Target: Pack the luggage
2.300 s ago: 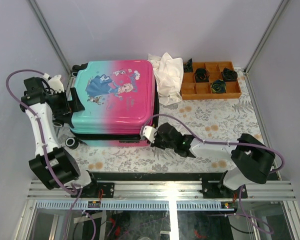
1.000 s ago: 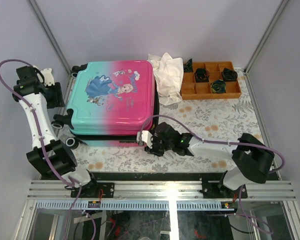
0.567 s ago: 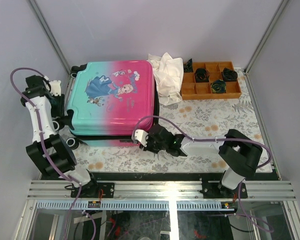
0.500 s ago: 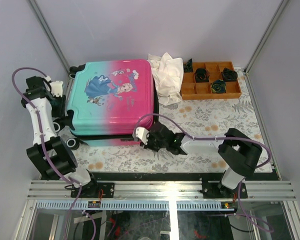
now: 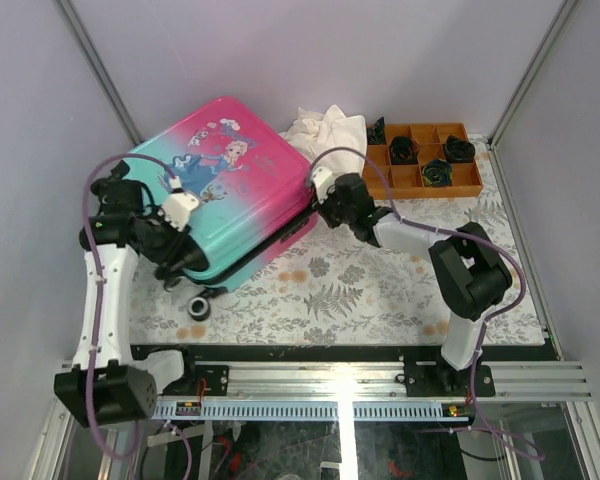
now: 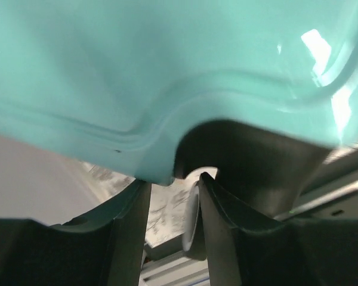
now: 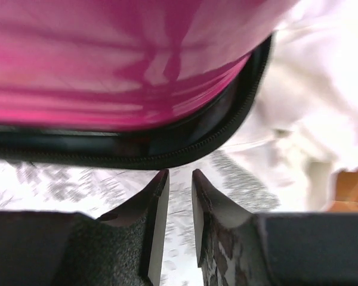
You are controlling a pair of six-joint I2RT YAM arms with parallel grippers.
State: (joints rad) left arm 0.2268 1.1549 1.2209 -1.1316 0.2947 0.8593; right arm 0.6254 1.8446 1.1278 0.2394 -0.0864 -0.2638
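Half a second ago your suitcase lay square at the far left of the table; now it sits turned on a diagonal, still shut. Your left gripper has moved onto its near teal corner, fingers slightly apart, pinching its edge. Your right gripper has swung up to the pink corner beside the white cloth, narrowly open and empty. Turning it further probably comes next.

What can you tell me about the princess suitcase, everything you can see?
The suitcase has a shiny hard shell, teal fading to pink, with cartoon princess pictures on top. It is zipped shut, with a black zipper band round its edge and a black wheel at the near left corner. It lies turned at an angle on the flowery table. The left hand and right hand are at its opposite ends.
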